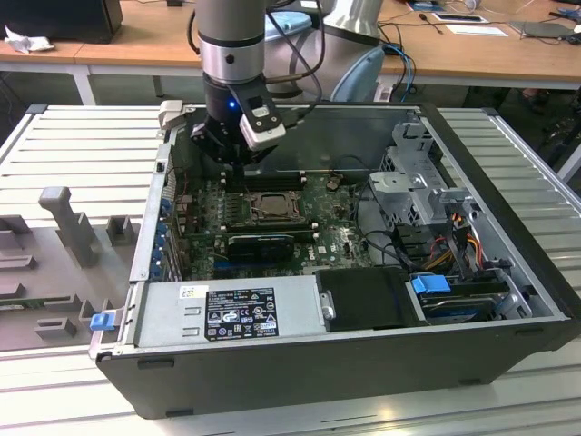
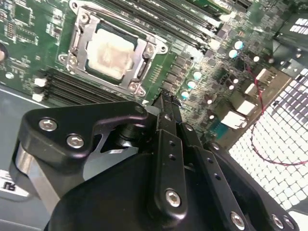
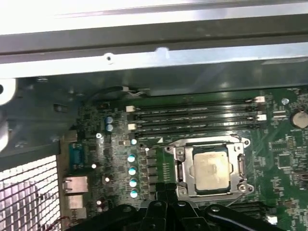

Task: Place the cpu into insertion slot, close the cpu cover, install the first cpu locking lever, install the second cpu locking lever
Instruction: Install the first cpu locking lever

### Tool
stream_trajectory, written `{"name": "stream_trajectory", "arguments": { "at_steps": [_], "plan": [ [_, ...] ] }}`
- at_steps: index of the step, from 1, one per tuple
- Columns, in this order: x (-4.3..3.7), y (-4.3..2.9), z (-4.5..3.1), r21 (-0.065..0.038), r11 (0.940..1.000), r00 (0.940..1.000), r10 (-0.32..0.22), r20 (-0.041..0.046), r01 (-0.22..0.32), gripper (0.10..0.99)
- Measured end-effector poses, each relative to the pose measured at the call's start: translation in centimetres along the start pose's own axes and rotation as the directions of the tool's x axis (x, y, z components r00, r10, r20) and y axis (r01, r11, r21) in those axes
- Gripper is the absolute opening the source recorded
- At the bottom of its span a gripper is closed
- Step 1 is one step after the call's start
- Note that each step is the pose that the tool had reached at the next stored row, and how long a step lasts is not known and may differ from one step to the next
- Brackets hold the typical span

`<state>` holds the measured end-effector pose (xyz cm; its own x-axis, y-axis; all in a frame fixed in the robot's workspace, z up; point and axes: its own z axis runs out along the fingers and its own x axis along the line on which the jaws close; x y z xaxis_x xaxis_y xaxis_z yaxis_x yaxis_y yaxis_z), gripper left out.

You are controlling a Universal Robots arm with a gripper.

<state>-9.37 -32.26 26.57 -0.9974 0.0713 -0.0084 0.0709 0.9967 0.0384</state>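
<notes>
Obs.: the small square cpu with a pale beige-silver metal face (image 3: 210,167) lies seated in the square insertion slot with its silvery rim (image 1: 247,211), just above the centre of the exterior frame. The thin silvery cpu cover frame (image 3: 239,166) lies flat around it, chip face showing through the window.

Black claw (image 2: 162,100): fingertips pressed together, nothing held. It hovers over the green circuit board (image 3: 284,159), just beside the socket and close to the long black memory slots (image 3: 192,115).

A thin wire locking lever (image 3: 202,140) runs along the socket edge. Whether it is hooked, I cannot tell.

Judgement: lever stage. To do it well:
- bear on the lever with the closed tips only
- keep off the chip face and the pale blue capacitors (image 3: 131,171)
- press down before sweeping sideways, so the wire goes under its catch and does not spring back
</notes>
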Motion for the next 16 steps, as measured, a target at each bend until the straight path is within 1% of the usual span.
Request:
{"name": "stream_trajectory", "arguments": {
  "at_steps": [2,7,8,12,14,16],
  "plan": [
    [0.27,0.02,0.03,0.0,1.0,1.0,-0.007,-0.0004,0.007,0.106],
    [1.68,0.47,0.23,0.0,1.0,1.0,-0.01,-0.0005,0.01,0.106],
    [1.82,0.6,0.29,0.0,0.9999,0.9999,-0.011,-0.0006,0.011,0.106],
    [2.13,1.42,0.56,0.0,0.9999,0.9999,-0.016,-0.0008,0.016,0.106],
    [2.24,2.22,0.68,0.0,0.9998,0.9998,-0.022,-0.001,0.022,0.106],
    [2.28,2.65,0.72,0.0,0.9996,0.9996,-0.027,-0.0012,0.027,0.106]
  ]
}}
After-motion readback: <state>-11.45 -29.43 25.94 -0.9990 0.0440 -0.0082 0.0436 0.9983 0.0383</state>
